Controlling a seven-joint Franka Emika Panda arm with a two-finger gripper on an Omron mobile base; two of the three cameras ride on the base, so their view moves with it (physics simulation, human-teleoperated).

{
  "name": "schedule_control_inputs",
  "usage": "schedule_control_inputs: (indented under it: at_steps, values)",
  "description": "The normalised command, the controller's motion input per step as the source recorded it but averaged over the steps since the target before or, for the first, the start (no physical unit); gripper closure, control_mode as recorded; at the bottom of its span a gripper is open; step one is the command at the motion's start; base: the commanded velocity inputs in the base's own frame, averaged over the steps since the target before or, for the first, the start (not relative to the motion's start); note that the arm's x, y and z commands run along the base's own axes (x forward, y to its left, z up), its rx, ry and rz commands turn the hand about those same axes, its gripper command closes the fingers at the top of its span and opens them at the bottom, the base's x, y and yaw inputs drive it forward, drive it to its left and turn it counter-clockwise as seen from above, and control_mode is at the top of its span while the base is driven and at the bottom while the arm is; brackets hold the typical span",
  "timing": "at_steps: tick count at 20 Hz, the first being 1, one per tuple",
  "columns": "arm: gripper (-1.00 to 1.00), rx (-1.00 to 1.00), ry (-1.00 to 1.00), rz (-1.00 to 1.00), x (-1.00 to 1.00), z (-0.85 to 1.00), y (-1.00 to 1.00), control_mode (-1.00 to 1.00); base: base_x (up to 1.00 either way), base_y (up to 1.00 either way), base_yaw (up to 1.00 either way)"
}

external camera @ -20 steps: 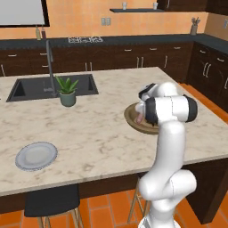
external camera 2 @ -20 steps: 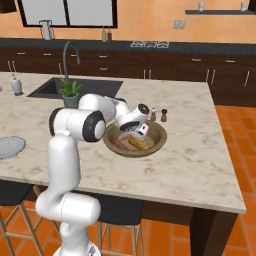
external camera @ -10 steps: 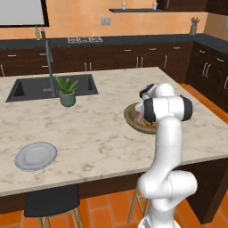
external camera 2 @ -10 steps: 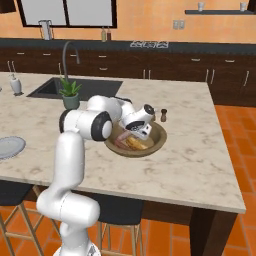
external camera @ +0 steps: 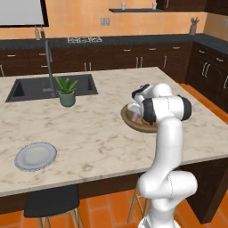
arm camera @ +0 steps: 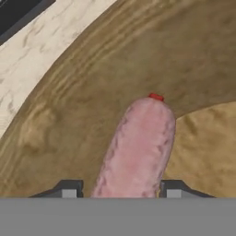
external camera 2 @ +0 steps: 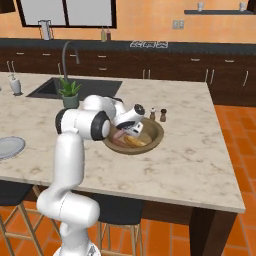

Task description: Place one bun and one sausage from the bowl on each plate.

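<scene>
We find the claw [arm camera: 120, 192] lowered into the bowl [external camera 2: 152, 142], its two tips [arm camera: 69, 190] standing apart on either side of one sausage [arm camera: 136, 152]. From the hand view we cannot tell whether the tips touch the sausage or merely flank it. The sausage lies on the bowl floor, running from 6 o'clock towards 12 o'clock in that view, with a tan bun [arm camera: 209, 147] at its 3 o'clock side.

In the right base view we count one bun [external camera 2: 134, 142] clearly and one pinkish sausage [external camera 2: 118, 136] beside it in the bowl; further contents are hidden behind the arm. The bowl sits on the marble bench [external camera 2: 200, 150] at about the centre of that view, just past the arm's elbow.

We count one plate [external camera: 35, 156] in the left base view, at 8 o'clock, well apart from the bowl [external camera: 133, 124], with nothing on it. The same plate shows at the 9 o'clock edge of the right base view.

Other items counted: one potted plant [external camera: 67, 91] beside one sink [external camera: 33, 88], and two small shakers [external camera 2: 158, 115] just behind the bowl.
</scene>
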Motion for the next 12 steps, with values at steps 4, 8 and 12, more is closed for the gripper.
schedule_control_inputs:
  at_steps: [4,8,12]
  values:
    - [1.0,0.0,-0.01,-0.01,0.0,0.03,0.08,-1.0,0.0,0.0,0.0]
    - [1.0,-0.11,0.01,-0.02,-0.21,0.79,0.0,-1.0,0.0,0.0,0.0]
    - [1.0,-0.18,0.12,0.0,-0.48,1.0,0.01,-1.0,0.0,0.0,0.0]
